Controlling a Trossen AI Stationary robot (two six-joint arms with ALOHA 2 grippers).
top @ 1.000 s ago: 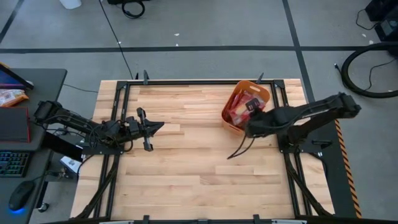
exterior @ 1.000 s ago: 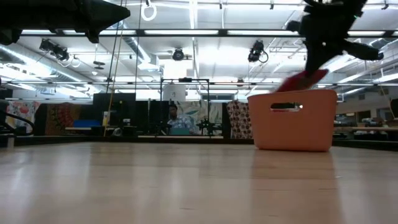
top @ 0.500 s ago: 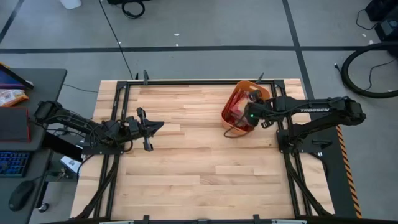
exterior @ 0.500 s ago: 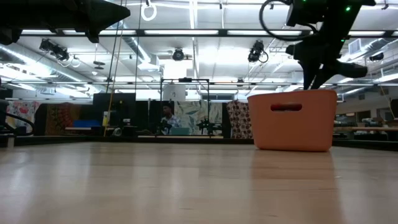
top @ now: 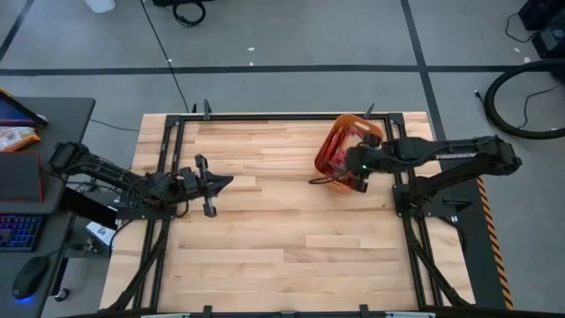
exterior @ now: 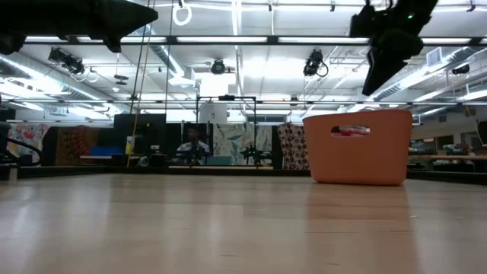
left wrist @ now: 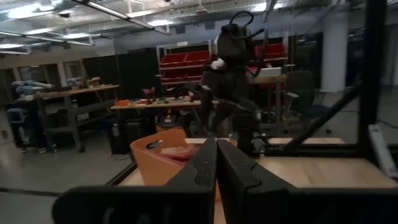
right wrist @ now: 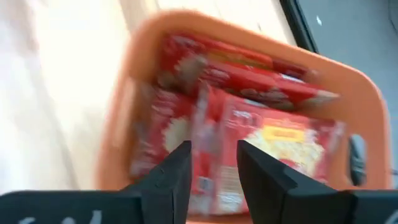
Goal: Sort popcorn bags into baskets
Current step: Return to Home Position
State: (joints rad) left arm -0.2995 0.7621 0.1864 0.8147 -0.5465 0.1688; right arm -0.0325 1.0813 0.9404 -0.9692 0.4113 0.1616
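Observation:
The orange basket (top: 369, 132) stands at the table's far right and holds several red popcorn bags (right wrist: 249, 118) lying flat on one another. A strip of red shows through its cut-out handle (exterior: 351, 131). My right gripper (right wrist: 211, 168) hangs open above the basket (exterior: 358, 156), pointing down, with nothing between its fingers. In the low view it (exterior: 380, 72) is clear of the rim. My left gripper (top: 214, 183) waits shut, above the table's left middle, pointing toward the basket (left wrist: 158, 152).
The table's bare wood (top: 282, 238) stretches from the basket toward the near and left edges. A black frame rail (top: 291, 116) runs along the far edge. A desk with a keyboard (top: 18, 231) stands beyond the left edge.
My right gripper carried a red popcorn bag over the basket, opened and let it go. The bag has dropped into the basket among the others. The gripper is now a little above the rim.

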